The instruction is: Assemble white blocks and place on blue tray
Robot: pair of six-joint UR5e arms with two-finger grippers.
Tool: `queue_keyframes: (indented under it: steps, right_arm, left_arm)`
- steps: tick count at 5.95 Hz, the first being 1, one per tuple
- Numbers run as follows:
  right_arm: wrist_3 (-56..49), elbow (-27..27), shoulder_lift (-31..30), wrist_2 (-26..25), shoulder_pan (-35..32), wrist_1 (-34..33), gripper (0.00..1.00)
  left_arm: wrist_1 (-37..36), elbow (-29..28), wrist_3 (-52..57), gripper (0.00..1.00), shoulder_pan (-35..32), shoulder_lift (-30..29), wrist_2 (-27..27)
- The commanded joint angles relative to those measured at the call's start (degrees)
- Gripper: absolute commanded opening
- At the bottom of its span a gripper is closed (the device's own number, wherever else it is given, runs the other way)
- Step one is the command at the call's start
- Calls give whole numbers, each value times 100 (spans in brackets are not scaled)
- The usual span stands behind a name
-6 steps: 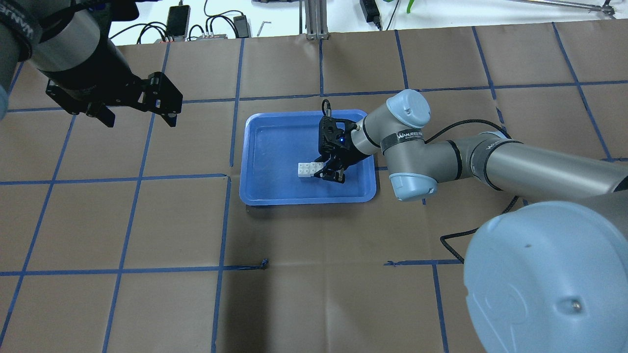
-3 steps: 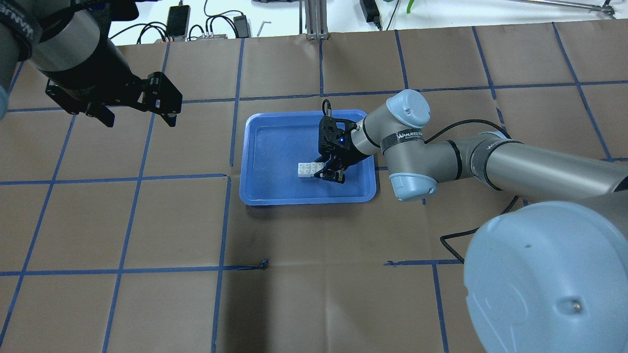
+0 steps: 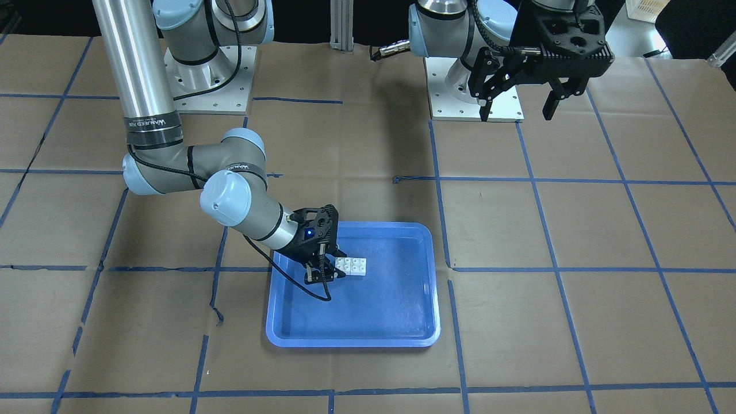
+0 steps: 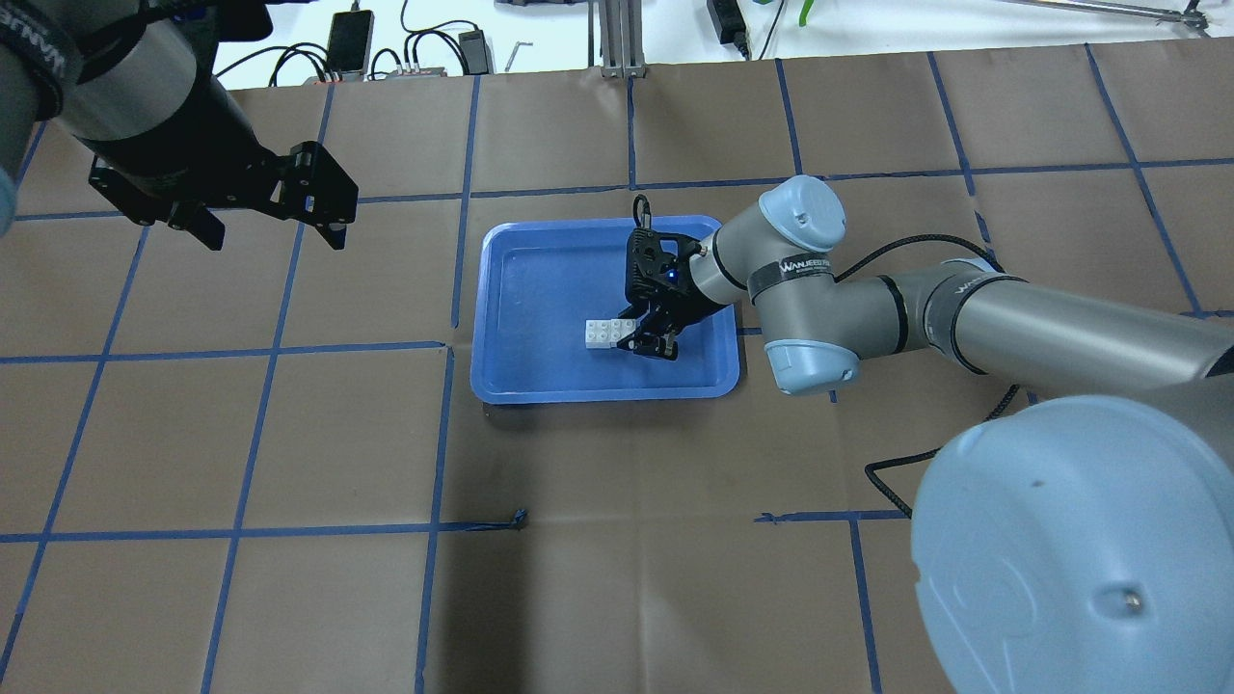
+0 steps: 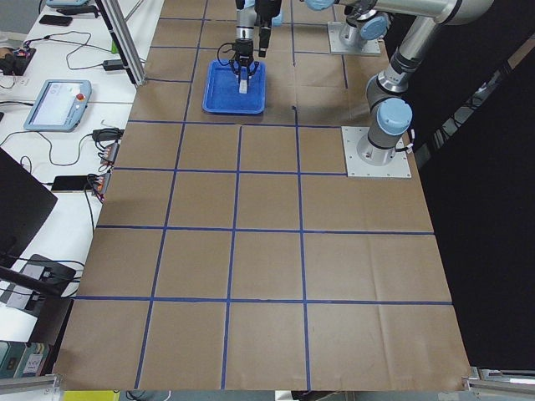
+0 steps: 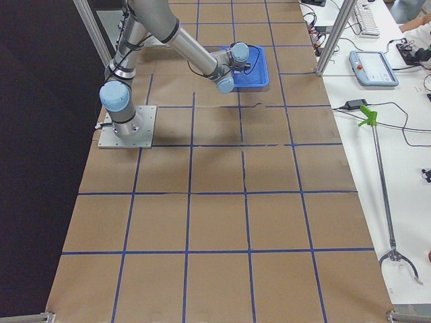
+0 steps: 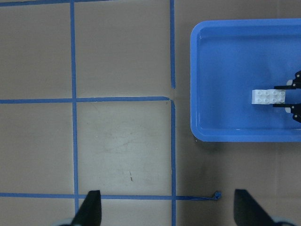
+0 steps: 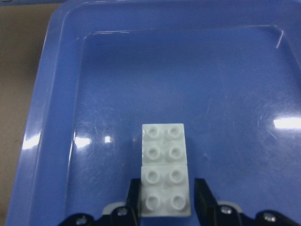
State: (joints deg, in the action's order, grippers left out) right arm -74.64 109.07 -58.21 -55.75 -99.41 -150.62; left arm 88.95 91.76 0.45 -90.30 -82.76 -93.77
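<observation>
White blocks (image 4: 607, 333) sat inside the blue tray (image 4: 540, 289), apparently on its floor and near its middle in the overhead view. Most of what surrounded them seemed arranged to finish that placement cleanly.

Farthest left in that view, the left gripper (image 4: 275, 234) hung high above the paper-covered table (image 4: 289, 463). It was well apart from the tray, with its two fingers spread wide and holding nothing. That spot looked chosen to leave the tray free for the other arm.

Next came the tray itself, flat on the table, its raised rim ringing a mostly bare floor. The blocks were away from every wall, so the rim could not tilt or crowd them. The two bricks stood studs up and butted end to end, with a seam between them. Whether they were truly locked together could not be told.

At their right-hand end the right gripper (image 4: 648, 345) was low in the tray. Its fingers (image 8: 134, 200) were clamped on opposite side faces of the nearer brick, and the farther brick stuck out beyond the tips. Holding by the sides probably let the pair go down level with the studs untouched.

Farthest right, the right arm (image 4: 964, 308) reached in across the tray's edge. Judged from this, only letting go and lifting away remained.
</observation>
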Motion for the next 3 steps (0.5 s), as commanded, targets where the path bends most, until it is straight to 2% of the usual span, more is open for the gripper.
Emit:
queue_keyframes:
  steps: [1,2,3]
  right_arm:
    - [2,0,3,2,0,6,50]
    - [2,0,3,2,0,-3,51]
    - [2,0,3,-6,0,-3,60]
  left_arm:
    - [0,-9,-1,99,3,6,-1]
    - [0,9,-1,99,-6,6,-1]
    - [0,9,-1,99,-6,6,-1]
